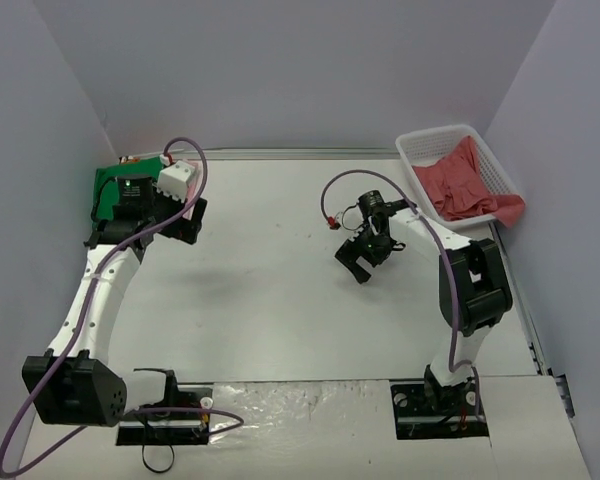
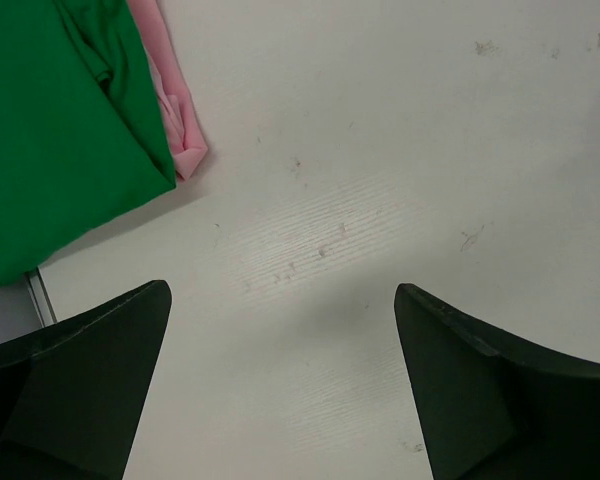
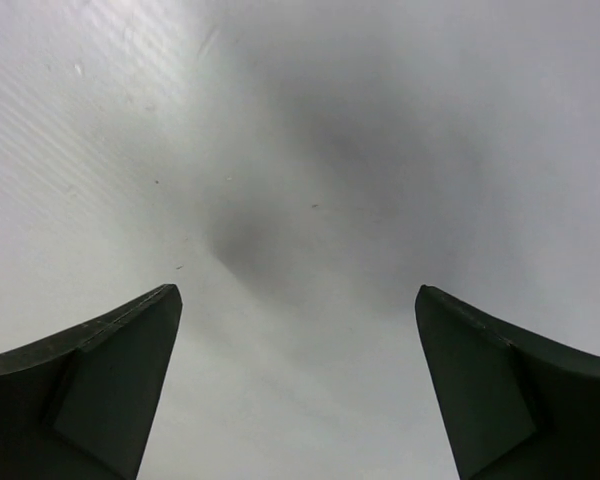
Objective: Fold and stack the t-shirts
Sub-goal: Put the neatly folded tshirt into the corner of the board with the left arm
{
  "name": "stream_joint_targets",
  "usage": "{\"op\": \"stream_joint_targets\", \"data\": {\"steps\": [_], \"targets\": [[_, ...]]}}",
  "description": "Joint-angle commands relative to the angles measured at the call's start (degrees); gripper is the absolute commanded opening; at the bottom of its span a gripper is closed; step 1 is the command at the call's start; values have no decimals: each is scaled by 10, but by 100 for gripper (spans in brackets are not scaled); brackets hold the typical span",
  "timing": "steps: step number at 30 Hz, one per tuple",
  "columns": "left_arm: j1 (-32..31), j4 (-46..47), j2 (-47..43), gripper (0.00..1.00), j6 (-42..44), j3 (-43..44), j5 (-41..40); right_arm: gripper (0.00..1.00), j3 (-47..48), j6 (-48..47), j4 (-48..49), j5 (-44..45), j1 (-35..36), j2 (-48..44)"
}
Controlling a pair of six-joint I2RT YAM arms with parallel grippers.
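A folded bright green t-shirt (image 1: 107,184) lies at the table's far left corner, on top of a light pink t-shirt (image 2: 177,118) whose edge sticks out beside the green one (image 2: 50,140) in the left wrist view. A thin orange sliver (image 1: 130,159) shows behind the green shirt. A crumpled coral red t-shirt (image 1: 462,183) lies in the white basket (image 1: 435,135). My left gripper (image 1: 187,224) (image 2: 280,288) is open and empty above bare table just right of the stack. My right gripper (image 1: 358,262) (image 3: 298,290) is open and empty above the table, left of the basket.
The basket stands at the far right corner against the right wall, with red cloth hanging over its near end. Grey walls close in the table on the left, back and right. Both arm bases sit at the near edge.
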Motion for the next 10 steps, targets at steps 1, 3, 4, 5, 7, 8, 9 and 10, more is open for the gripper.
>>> {"op": "stream_joint_targets", "data": {"steps": [1, 3, 4, 5, 7, 8, 9, 10], "targets": [[5, 17, 2, 94, 20, 20, 0, 100, 47, 28, -5, 19, -7, -52], [5, -4, 15, 94, 28, 27, -8, 100, 63, 35, -3, 34, -12, -59], [5, -10, 18, 94, 29, 32, -8, 100, 68, 40, -2, 33, -15, -61], [5, -13, 20, 94, 29, 30, -8, 100, 77, 40, 0, 30, -18, -70], [5, -6, 14, 94, 30, 15, -6, 100, 80, 43, 6, 22, -38, -81], [6, 2, 11, 94, 31, 10, -3, 100, 82, 42, 6, 18, -46, -90], [5, 4, 5, 94, 33, 6, -4, 100, 82, 46, 18, 15, -59, -97], [5, 7, 3, 94, 34, 3, -6, 100, 82, 51, 26, 13, -65, -112]]}}
